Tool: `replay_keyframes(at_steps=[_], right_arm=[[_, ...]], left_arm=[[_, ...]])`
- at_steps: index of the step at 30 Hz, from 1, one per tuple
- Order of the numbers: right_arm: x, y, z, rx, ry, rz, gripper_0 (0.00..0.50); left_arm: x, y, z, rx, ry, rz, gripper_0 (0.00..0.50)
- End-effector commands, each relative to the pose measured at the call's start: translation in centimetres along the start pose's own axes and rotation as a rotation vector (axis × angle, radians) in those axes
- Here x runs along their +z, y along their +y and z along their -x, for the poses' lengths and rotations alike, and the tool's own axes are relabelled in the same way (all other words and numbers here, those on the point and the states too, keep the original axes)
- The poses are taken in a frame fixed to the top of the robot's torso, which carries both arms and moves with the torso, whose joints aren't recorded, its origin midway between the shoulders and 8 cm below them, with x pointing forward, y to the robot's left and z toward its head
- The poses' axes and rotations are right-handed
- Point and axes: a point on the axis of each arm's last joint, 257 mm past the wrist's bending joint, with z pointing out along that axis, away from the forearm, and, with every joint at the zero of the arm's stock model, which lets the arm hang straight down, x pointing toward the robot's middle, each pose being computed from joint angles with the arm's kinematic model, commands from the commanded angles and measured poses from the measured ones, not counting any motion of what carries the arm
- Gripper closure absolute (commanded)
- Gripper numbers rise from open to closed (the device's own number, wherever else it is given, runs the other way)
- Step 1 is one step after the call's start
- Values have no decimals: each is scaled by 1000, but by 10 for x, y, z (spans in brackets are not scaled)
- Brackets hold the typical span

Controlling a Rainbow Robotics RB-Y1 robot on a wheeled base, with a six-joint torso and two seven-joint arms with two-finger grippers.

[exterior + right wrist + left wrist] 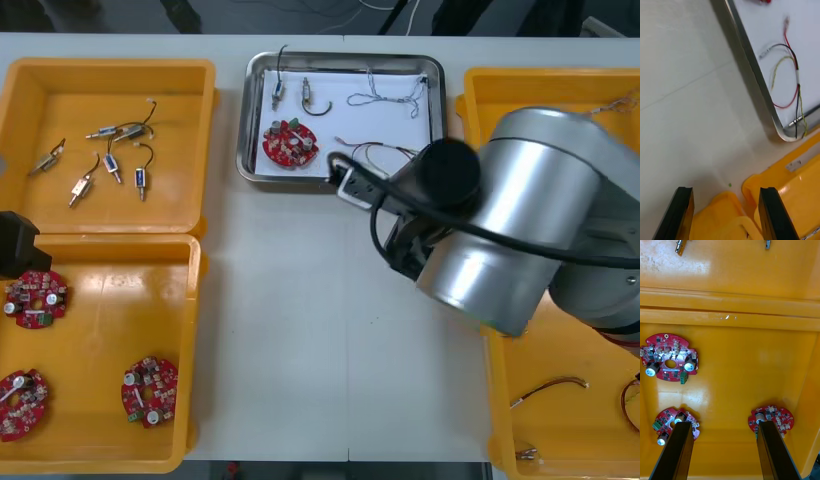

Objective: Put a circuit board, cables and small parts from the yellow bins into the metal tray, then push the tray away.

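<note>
I'm holding my right gripper (726,191) wide and empty off the metal tray's (752,71) near right corner, planning a square push. My left gripper (723,425) is waiting, wide, over a yellow bin (752,363).

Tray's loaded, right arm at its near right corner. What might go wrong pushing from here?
1. The red and yellow cable lies in the tray's near right corner; the open right pincer may snag it.
2. A corner push could swing the tray into the adjacent yellow bin.
Left pincer hangs over the boards.
</note>
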Motion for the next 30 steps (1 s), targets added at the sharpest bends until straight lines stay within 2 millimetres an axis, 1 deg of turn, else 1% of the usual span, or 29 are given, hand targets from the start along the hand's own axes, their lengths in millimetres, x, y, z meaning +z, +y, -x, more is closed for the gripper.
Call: replay_keyframes(at_steps=[1,2,3,4,5,6,8,9,11,13,14,16,17,18,19,22,23,24,26,28,29,30], right_arm=[[-14,-32,-12,199,-43,14,0],[-16,-40,-18,254,-49,24,0],[-18,-45,-18,277,-55,26,0],[-20,-59,-26,355,-64,30,0],[-21,-64,-30,379,-66,31,0],[-23,-73,-36,423,-71,29,0],[-24,-87,-56,500,-60,27,0],[-24,-87,-56,500,-60,27,0],[-25,-103,-85,582,-32,5,0],[-25,-108,-98,612,-16,-1,0],[-25,-115,-118,659,6,-12,0],[-25,-118,-130,689,19,-9,0],[-26,-122,-148,738,35,1,0],[-26,-122,-148,738,35,1,0],[-27,-124,-163,788,45,20,0],[-25,-124,-182,848,61,57,0],[-25,-125,-194,886,68,77,0],[-25,-125,-197,896,71,79,0],[-25,-126,-214,930,95,83,0],[-25,-127,-217,934,101,79,0],[-24,-126,-229,953,129,66,0],[-23,-125,-232,954,136,62,0]], left_arm=[[-15,15,9,101,-44,50,0],[-15,15,9,101,-44,50,0],[-15,15,9,101,-44,50,0],[-15,15,9,101,-44,50,0],[-15,15,9,101,-44,50,0],[-15,15,9,101,-44,50,0],[-15,15,9,101,-44,50,0],[-15,15,9,101,-44,50,0],[-15,15,9,101,-44,50,0],[-15,15,9,101,-44,50,0],[-15,15,9,101,-44,50,0],[-15,15,9,101,-44,50,0],[-15,15,9,101,-44,50,0],[-15,15,9,101,-44,50,0],[-15,15,9,101,-44,50,0],[-15,15,9,101,-44,50,0],[-15,15,9,101,-44,50,0],[-15,15,9,101,-44,50,0],[-15,15,9,101,-44,50,0],[-15,15,9,101,-44,50,0],[-15,15,9,101,-44,50,0],[-15,15,9,101,-44,50,0]])
